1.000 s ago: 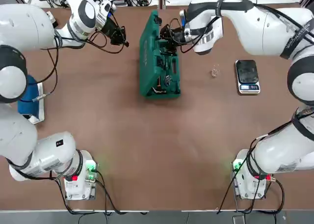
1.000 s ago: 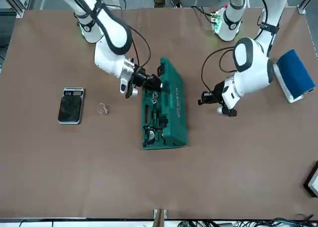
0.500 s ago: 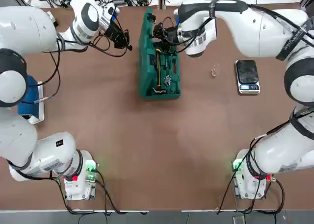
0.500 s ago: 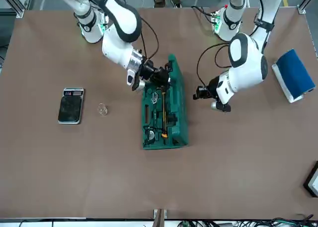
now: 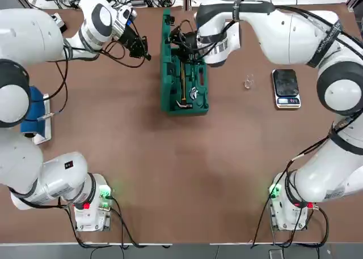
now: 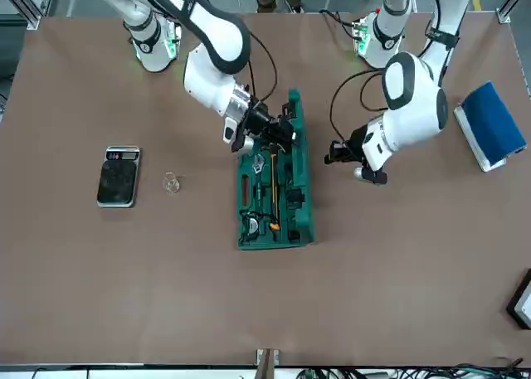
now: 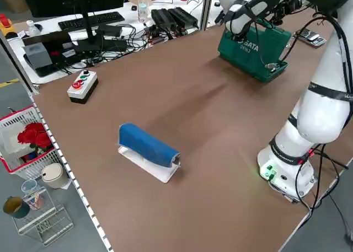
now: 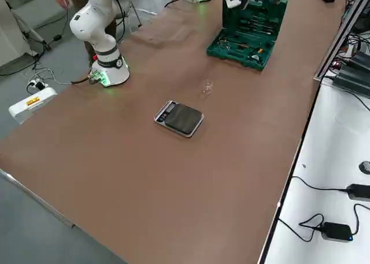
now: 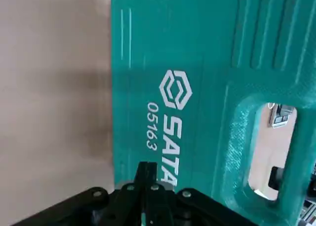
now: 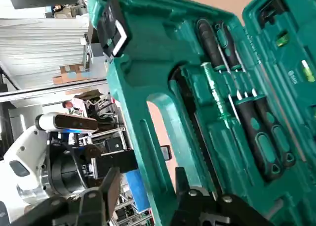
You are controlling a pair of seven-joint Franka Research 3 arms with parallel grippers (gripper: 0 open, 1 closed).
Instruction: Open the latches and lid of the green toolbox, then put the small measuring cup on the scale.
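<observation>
My right pincer (image 6: 267, 130) is at the handle edge of the lid (image 5: 165, 55), its fingers either side of that edge, not pinching it. The lid stands nearly upright over the green toolbox (image 5: 190, 83), whose tool trays lie exposed on the table (image 5: 187, 174). My left pincer (image 5: 142, 48) hangs just beside the lid's outer face, fingers pressed together. The small cup (image 5: 248, 82) stands between the toolbox and the scale (image 5: 286, 88).
</observation>
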